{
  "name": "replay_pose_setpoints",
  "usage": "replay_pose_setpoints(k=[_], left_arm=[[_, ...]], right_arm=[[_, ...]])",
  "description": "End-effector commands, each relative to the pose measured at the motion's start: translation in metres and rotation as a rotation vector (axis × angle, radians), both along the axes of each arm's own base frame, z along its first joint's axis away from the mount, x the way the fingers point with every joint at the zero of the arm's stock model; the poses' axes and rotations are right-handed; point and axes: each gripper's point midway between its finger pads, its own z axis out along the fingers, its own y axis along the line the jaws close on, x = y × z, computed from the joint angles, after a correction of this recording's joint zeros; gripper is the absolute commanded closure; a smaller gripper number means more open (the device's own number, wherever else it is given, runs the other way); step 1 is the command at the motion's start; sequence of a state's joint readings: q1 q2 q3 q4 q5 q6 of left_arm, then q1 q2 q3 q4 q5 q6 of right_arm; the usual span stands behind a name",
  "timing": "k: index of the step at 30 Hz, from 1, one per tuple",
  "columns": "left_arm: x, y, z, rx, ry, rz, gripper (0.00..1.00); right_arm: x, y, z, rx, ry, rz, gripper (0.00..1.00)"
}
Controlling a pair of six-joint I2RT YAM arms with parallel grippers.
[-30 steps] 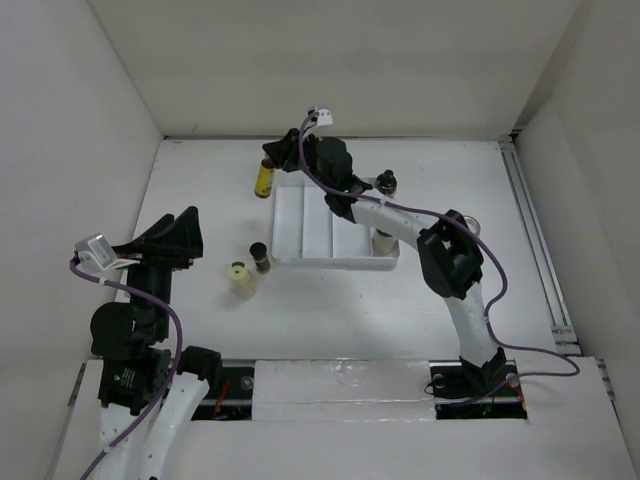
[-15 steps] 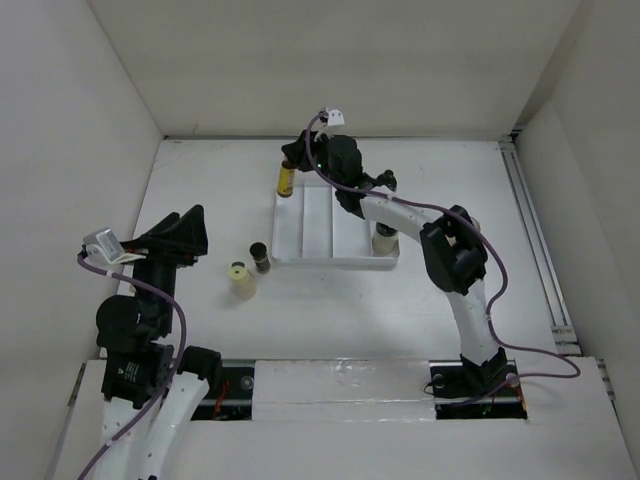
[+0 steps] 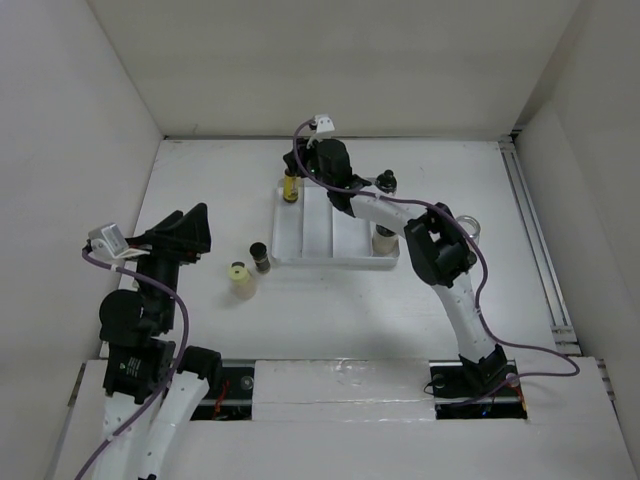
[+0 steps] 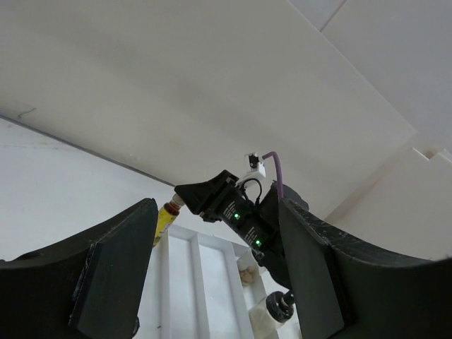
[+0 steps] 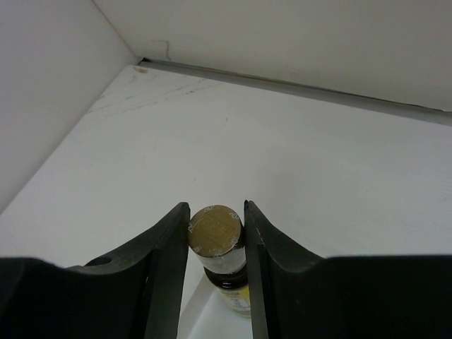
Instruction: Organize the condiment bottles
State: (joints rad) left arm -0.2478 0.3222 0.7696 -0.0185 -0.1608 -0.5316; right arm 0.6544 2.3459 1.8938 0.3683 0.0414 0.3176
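Right gripper (image 5: pixel 215 210) closed narrowly on the yellow bottle (image 3: pixel 290 187), one of its fingers (image 5: pixel 166 254) flat against each side of the cap; the bottle hangs at the far left corner of the tray (image 3: pixel 305 232); whether its base is inside the left slot or over the rim cannot be told.

The step in hand appears to be setting this bottle into that slot. Done well, it would go straight down and upright, base clear of rim and ridge; the jaws should part only once the base bears on the tray floor, then lift away vertically so the cap is not snagged. A tall, narrow, smooth cylinder is likely to tip if released early.

Bottle: dark brown round wall, yellow label, flat brass-coloured cap with a stamped mark. Fingers: matte black, gently curved. Tray: white, smooth, hard-looking, long parallel slots between raised ridges. Table (image 3: pixel 200 170): white, matte, faintly scuffed.

A beige bottle (image 3: pixel 383 240) stands in the tray's right slot at its near end; a black-capped bottle (image 3: pixel 386 181) stands at that slot's far end; a dark bottle (image 3: pixel 260 257) stands just off the tray's near left corner, with a pale bottle (image 3: pixel 239 275) beside it, farther from the tray.

Left gripper (image 3: pixel 192 235) spread wide, holding nothing, well to the left of the tray.
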Motion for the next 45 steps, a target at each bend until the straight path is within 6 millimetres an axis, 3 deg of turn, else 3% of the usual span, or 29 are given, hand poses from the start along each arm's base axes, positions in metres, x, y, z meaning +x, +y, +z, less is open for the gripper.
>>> replay_pose_setpoints(k=[1,5,10,15,22,26,27,29,31,33,34,35,36,37,39,41,42,43,44,45], left_arm=[[0.003,-0.004,0.005,0.010,-0.029,-0.016,0.35],[0.003,-0.004,0.005,0.010,-0.029,-0.016,0.35],[0.003,-0.006,0.005,0.013,-0.030,-0.025,0.35],[0.000,-0.005,0.007,0.010,-0.039,-0.025,0.35],[0.000,-0.005,0.007,0.010,-0.039,-0.025,0.35],[0.000,-0.005,0.007,0.010,-0.039,-0.025,0.35],[0.000,-0.005,0.007,0.010,-0.039,-0.025,0.35],[0.000,-0.005,0.007,0.010,-0.039,-0.025,0.35],[0.000,-0.005,0.007,0.010,-0.039,-0.025,0.35],[0.000,-0.005,0.007,0.010,-0.039,-0.025,0.35],[0.002,-0.006,0.003,0.013,-0.030,-0.025,0.35],[0.002,-0.008,0.003,0.016,-0.031,-0.035,0.35],[0.002,-0.008,0.003,0.016,-0.031,-0.035,0.35],[0.002,-0.008,0.003,0.016,-0.031,-0.035,0.35],[0.002,-0.008,0.003,0.016,-0.031,-0.035,0.35],[0.002,-0.007,0.003,0.024,-0.031,-0.032,0.35],[0.002,-0.007,0.003,0.024,-0.031,-0.032,0.35],[0.002,-0.007,0.003,0.024,-0.031,-0.032,0.35],[0.002,-0.007,0.003,0.024,-0.031,-0.032,0.35],[0.002,-0.007,0.003,0.024,-0.031,-0.032,0.35]], right_arm=[[0.011,-0.002,0.061,0.067,-0.131,-0.028,0.71],[0.013,-0.005,0.058,0.043,-0.136,-0.046,0.70],[0.002,-0.003,0.049,-0.014,-0.145,-0.044,0.66],[-0.004,-0.002,0.039,-0.036,-0.132,-0.046,0.48],[-0.017,-0.003,0.061,-0.020,-0.150,-0.029,0.37],[-0.034,-0.004,0.093,0.007,-0.181,-0.002,0.25],[-0.039,-0.009,0.118,0.033,-0.211,-0.004,0.21],[-0.048,-0.014,0.128,0.034,-0.213,0.005,0.19],[-0.064,-0.019,0.156,0.045,-0.243,0.014,0.18],[-0.079,-0.021,0.151,0.010,-0.214,0.030,0.19],[-0.095,-0.020,0.164,0.016,-0.219,0.048,0.29],[-0.112,-0.010,0.161,0.009,-0.208,0.096,0.36],[-0.126,-0.007,0.140,-0.019,-0.174,0.129,0.45],[-0.142,-0.006,0.145,-0.006,-0.171,0.156,0.66],[-0.178,0.014,0.130,-0.022,-0.147,0.248,0.74],[-0.201,0.024,0.101,-0.060,-0.102,0.308,0.68],[-0.221,0.036,0.094,-0.085,-0.091,0.377,0.62],[-0.230,0.039,0.084,-0.113,-0.077,0.395,0.56],[-0.238,0.040,0.079,-0.139,-0.076,0.412,0.42],[-0.245,0.042,0.069,-0.155,-0.059,0.426,0.37]])
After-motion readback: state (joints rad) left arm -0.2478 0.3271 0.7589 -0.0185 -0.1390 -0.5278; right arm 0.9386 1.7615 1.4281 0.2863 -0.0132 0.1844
